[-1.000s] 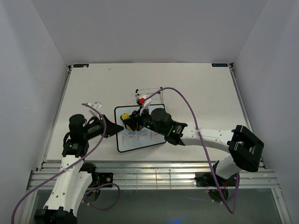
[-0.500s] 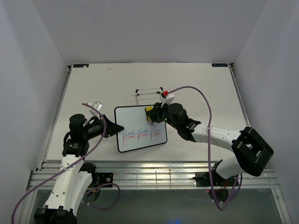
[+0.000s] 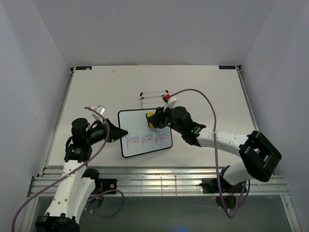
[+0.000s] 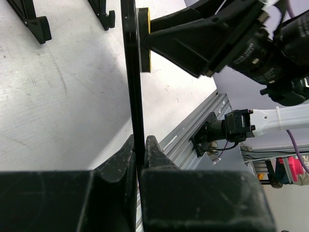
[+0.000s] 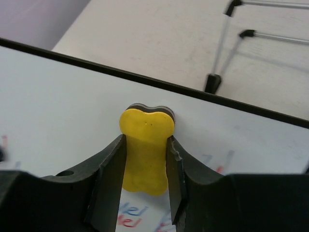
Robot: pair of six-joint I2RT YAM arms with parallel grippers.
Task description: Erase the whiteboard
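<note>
The whiteboard (image 3: pixel 140 126) stands upright at the table centre, white with a thin black frame, with red and blue writing along its lower half. My left gripper (image 3: pixel 120 133) is shut on its left edge; in the left wrist view the board's edge (image 4: pixel 131 72) runs up from between my fingers (image 4: pixel 139 154). My right gripper (image 3: pixel 153 118) is shut on a yellow eraser (image 3: pixel 150 116) and holds it on the board near its top edge. In the right wrist view the eraser (image 5: pixel 146 145) sits between my fingers, just above the writing (image 5: pixel 133 212).
A thin silver metal stand (image 3: pixel 154 94) stands just behind the board, also in the right wrist view (image 5: pixel 231 43). A metal rail (image 3: pixel 159 171) runs along the table's near edge. White walls close in the left, right and back.
My right gripper carried the yellow eraser from the board's left part to the right, then slightly back left near the top edge. The left gripper and the board stayed put.
</note>
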